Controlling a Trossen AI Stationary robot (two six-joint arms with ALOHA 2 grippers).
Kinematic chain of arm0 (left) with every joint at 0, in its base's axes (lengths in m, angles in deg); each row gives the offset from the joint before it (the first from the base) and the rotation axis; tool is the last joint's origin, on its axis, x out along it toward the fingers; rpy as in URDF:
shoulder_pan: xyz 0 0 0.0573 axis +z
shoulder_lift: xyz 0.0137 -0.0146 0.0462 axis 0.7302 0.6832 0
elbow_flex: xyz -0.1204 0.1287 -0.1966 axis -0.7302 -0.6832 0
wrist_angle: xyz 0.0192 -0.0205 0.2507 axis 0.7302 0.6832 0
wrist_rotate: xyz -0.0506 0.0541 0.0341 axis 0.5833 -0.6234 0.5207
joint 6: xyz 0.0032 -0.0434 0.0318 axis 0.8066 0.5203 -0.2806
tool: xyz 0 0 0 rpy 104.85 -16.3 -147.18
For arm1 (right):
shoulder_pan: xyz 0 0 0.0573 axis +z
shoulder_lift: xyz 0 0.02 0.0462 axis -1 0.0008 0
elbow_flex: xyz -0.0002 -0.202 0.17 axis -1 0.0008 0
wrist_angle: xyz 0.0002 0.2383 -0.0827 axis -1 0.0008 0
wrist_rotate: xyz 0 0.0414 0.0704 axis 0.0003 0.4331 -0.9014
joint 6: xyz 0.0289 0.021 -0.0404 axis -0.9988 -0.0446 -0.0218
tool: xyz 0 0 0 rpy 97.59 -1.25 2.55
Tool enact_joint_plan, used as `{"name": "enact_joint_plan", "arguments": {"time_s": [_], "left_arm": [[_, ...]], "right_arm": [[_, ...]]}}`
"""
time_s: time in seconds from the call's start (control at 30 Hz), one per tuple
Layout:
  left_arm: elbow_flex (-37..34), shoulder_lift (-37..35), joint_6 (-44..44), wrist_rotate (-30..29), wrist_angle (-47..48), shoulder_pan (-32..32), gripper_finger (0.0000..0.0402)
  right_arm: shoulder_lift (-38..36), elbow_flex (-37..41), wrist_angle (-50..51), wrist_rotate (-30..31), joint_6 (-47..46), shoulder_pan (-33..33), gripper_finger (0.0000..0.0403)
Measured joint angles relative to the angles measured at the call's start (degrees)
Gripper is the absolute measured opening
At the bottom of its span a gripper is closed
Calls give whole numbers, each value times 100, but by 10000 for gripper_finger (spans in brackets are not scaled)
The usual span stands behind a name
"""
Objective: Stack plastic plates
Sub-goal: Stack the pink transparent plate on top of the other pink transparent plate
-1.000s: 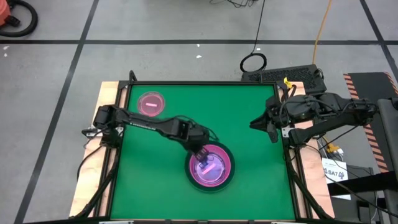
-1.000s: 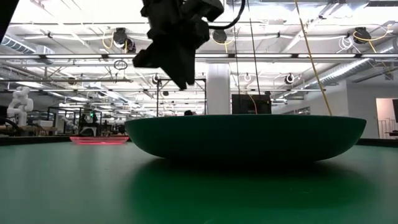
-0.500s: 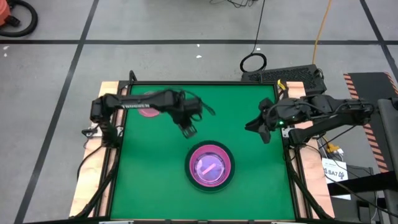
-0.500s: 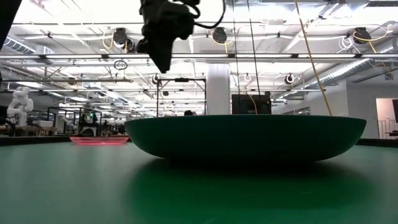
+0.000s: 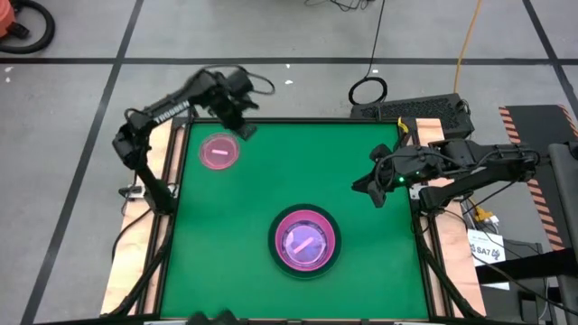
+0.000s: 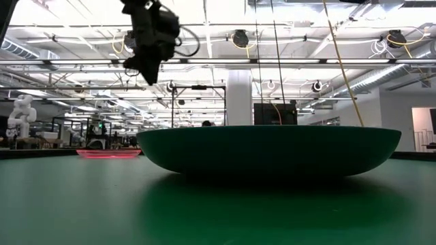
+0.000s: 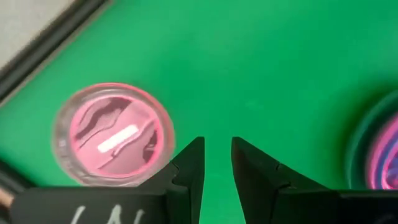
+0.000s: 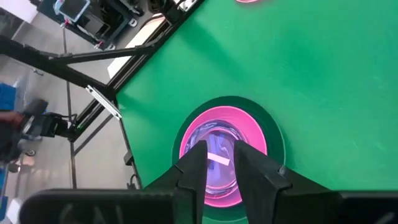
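A stack [image 5: 307,242] sits at the table's near middle: a large dark green plate [image 6: 269,151] with a hot pink plate [image 8: 249,127] in it and small translucent plates [image 5: 302,242] on top. One small translucent pink plate [image 7: 112,134] lies flat by the far left corner [image 5: 219,152]. My left gripper [image 5: 246,131] hovers high above the table just beyond that plate, open by a narrow gap and empty [image 7: 217,165]. My right gripper [image 5: 359,188] waits over the table's right side, pointing toward the stack, open by a narrow gap and empty [image 8: 219,163].
Bare green table [image 5: 298,171] lies between the small pink plate and the stack. A black frame rims the table [image 5: 289,118]. Cables and a black box [image 5: 415,108] lie past the far right corner.
My left gripper has risen from the stack and swung toward the far left corner, ending above the table beside the small pink plate. My right gripper has drifted a little toward the table's left. The plates have stayed where they were.
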Motion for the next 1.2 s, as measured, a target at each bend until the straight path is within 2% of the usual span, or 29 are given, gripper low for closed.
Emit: {"name": "enact_joint_plan", "arguments": {"time_s": [0.27,0.47,0.6,0.77,1.03,1.2], "left_arm": [[-24,0,-866,289,263,1494,86],[-323,0,-1406,279,280,2344,86],[-751,0,-1447,20,223,2748,86],[-1300,7,-1464,-118,-40,2940,89],[-1577,2,-1117,-366,-636,2892,143],[-1968,4,-1211,-432,-980,2858,154]], "right_arm": [[4,0,-2,484,-160,-4,73],[20,0,-17,767,-207,-8,73],[49,0,-22,1003,-180,-8,73],[98,0,-27,1028,-137,-32,73],[144,0,-24,1027,-63,-32,73],[157,0,-5,1158,227,-32,73]]}}
